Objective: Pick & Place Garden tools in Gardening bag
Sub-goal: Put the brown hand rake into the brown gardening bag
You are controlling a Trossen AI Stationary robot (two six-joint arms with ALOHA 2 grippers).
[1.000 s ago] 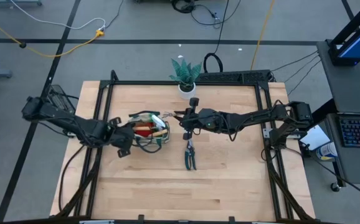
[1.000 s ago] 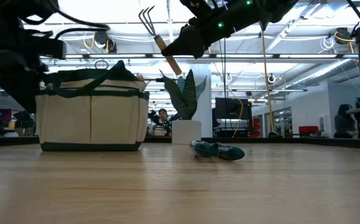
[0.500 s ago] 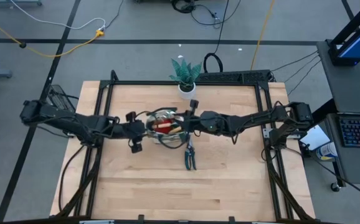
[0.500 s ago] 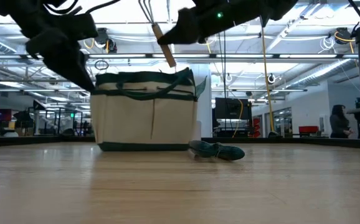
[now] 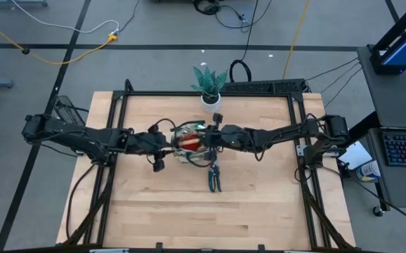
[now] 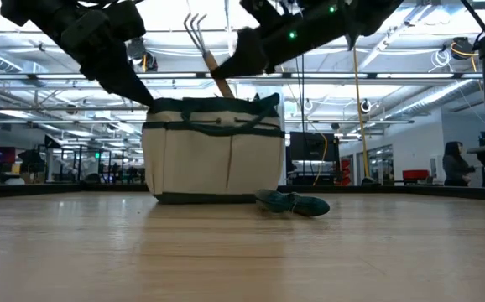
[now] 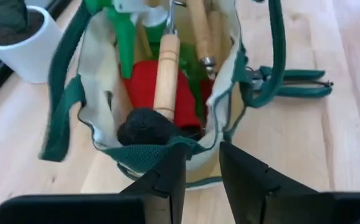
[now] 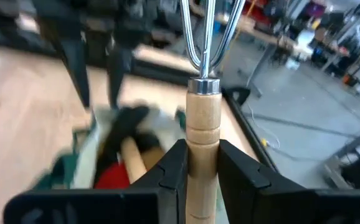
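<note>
The beige gardening bag (image 6: pixel 217 159) with green trim stands on its base mid-table. It holds a red-black glove (image 7: pixel 155 93), a wooden-handled tool (image 7: pixel 166 74) and a green spray bottle (image 7: pixel 127 37). My left gripper (image 7: pixel 202 168) is part open at the bag's left rim. My right gripper (image 8: pixel 203 171), above the bag's right side (image 5: pixel 196 144), is shut on a wooden-handled rake (image 6: pixel 200 33). The rake's tines point up. Dark pruning shears (image 5: pixel 213 177) lie flat on the table just near of the bag. My left gripper is at the bag's green-trimmed rim (image 7: pixel 198 149) on its left side with the two fingers apart. It comes from the table's left, slanting down. The bag stays upright on the table. My right gripper pinches the rake's wooden handle (image 8: pixel 203 134) between its two fingers. It comes nearly level from the table's right, across the handle. The rake is lifted clear and tilted, with its handle end (image 6: pixel 224 88) at the bag's mouth.
A potted green plant in a white pot (image 5: pixel 210 97) stands at the table's far edge behind the bag. The black frame rails (image 5: pixel 119 105) run along the table's sides. Bare wood lies toward the near edge (image 5: pixel 203 218).
My left gripper has moved toward the table's right, sliding the upright bag along the table. The bag now stands under the rake and beside the shears. My right gripper has stayed about where it was, and the rake's handle end now meets the bag's mouth.
</note>
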